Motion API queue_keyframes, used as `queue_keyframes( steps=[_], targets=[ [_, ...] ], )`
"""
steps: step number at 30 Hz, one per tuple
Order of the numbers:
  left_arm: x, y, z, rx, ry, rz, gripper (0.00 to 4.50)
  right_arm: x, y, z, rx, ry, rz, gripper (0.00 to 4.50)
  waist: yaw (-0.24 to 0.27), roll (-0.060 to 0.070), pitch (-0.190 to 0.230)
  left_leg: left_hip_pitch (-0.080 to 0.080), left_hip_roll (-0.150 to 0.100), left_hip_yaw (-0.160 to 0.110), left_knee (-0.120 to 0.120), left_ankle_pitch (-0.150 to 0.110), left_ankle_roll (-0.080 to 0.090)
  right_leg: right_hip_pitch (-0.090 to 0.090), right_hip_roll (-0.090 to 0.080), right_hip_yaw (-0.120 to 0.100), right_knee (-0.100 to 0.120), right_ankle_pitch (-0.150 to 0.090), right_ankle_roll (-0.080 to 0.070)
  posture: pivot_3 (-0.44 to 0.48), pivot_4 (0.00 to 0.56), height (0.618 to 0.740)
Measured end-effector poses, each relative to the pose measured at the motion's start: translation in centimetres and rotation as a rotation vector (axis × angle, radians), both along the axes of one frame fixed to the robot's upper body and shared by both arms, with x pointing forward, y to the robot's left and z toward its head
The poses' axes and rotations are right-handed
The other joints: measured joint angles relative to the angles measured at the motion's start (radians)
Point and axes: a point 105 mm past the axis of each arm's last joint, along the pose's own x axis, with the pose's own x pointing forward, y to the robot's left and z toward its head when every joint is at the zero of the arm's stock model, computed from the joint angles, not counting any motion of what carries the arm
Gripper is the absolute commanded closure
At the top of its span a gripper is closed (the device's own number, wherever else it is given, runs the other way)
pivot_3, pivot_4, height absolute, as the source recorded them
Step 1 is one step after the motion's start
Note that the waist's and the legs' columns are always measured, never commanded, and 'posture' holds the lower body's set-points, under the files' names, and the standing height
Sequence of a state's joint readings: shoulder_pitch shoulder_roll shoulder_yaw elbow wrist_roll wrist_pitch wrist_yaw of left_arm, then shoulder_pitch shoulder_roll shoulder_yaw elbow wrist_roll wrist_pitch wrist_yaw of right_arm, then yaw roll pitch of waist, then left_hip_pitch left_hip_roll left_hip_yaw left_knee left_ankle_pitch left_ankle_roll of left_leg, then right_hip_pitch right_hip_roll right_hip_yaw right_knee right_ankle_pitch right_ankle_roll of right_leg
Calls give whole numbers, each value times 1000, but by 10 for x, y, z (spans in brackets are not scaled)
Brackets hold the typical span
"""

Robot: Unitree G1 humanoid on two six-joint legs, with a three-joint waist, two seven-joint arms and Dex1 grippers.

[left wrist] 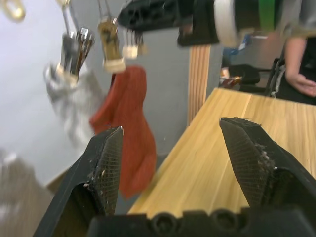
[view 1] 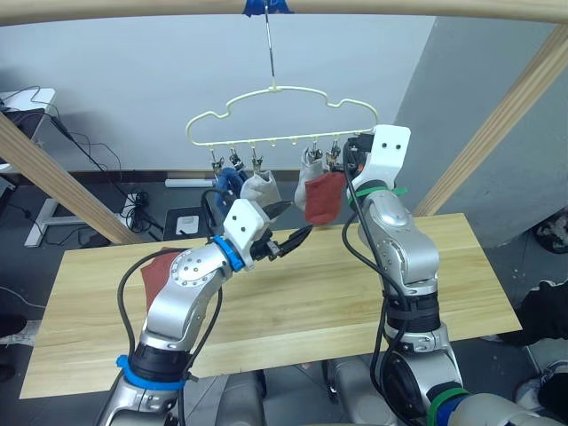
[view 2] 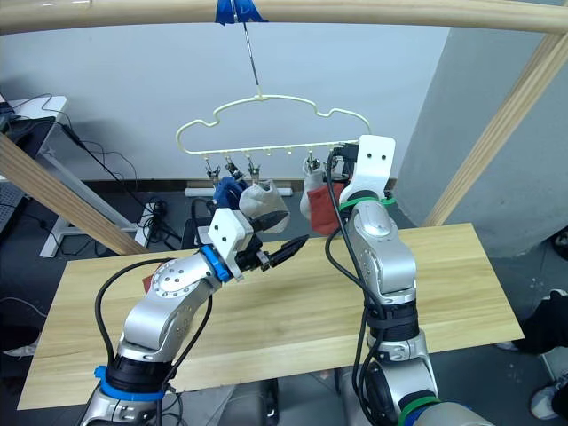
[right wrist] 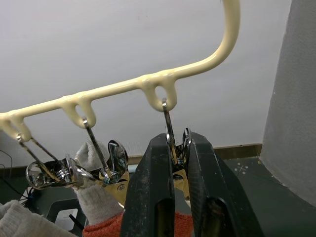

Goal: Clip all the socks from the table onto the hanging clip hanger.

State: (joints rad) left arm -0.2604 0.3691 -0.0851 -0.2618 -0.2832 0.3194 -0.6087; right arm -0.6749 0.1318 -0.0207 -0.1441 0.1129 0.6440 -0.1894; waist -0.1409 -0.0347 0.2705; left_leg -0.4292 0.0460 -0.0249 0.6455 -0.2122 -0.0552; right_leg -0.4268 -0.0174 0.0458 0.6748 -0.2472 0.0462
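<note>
Rust-red sock (view 1: 323, 197) hangs lengthwise, toe toward 6 o'clock; right gripper (right wrist: 172, 163) pinches its clip (right wrist: 176, 148); left gripper (view 1: 288, 232) gapes empty.

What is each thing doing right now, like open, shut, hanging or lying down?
Left gripper: open, empty, raised above the table.
Right gripper: shut on a clip at the hanger.
Hanger: hanging from the wooden bar by its hook.
Red sock: hanging from a clip.
Grey socks: hanging from clips.
Blue sock: hanging from a clip.
Second red sock: lying on the table.
</note>
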Motion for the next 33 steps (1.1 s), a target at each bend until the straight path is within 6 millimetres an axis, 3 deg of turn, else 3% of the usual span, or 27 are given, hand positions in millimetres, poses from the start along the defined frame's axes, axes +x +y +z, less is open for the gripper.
queue_keyframes(
  steps=[1, 4, 6, 13, 17, 26, 33],
  targets=[
    [-1, 5, -3, 0, 4, 33, 1042, 0, 0, 0, 0, 0, 1, 4462, -1, 0, 0, 0, 0, 0, 0, 0, 0, 0, 0, 0, 0, 0, 0, -182, 207, 740],
    [-1, 32, -16, -22, 43, 210, 495, 0, 1, 0, -1, -1, 8, 4462, -1, 0, 0, 0, 0, 0, 0, 0, 0, -1, 0, 0, 1, 0, 0, -177, 211, 740],
    [-4, 62, -32, -20, 98, 370, 10, 0, 2, 0, -2, -2, 14, 4462, -1, 0, 0, 0, 0, 0, 0, 0, 0, -1, 0, 0, 3, 0, 0, -175, 213, 740],
    [-20, 143, -69, -14, 214, 783, 0, 0, 3, 0, 2, -1, 23, 4462, 5, 0, 0, 1, 0, 0, 1, 0, 1, -2, 0, 0, 4, 0, 0, -163, 222, 740],
    [-19, 177, -88, -27, 290, 963, 0, 0, 4, -1, 3, 3, 29, 4462, 5, 0, 0, 1, 0, 0, 1, 1, 1, -2, 0, -1, 4, 0, 0, -159, 226, 740],
    [7, 213, -108, -76, 392, 1126, 0, -1, 8, 0, 3, 11, 60, 4462, 3, 0, 0, 0, 0, 0, 0, 1, 1, -2, 0, -1, 4, 0, 0, -170, 236, 740],
    [14, 227, -123, -158, 479, 1211, 0, -1, 9, -2, -2, 23, 64, 4462, 3, 0, 0, 0, 0, 0, 0, 1, 1, -2, 0, -1, 4, 0, 0, -169, 238, 740]
  ],
)
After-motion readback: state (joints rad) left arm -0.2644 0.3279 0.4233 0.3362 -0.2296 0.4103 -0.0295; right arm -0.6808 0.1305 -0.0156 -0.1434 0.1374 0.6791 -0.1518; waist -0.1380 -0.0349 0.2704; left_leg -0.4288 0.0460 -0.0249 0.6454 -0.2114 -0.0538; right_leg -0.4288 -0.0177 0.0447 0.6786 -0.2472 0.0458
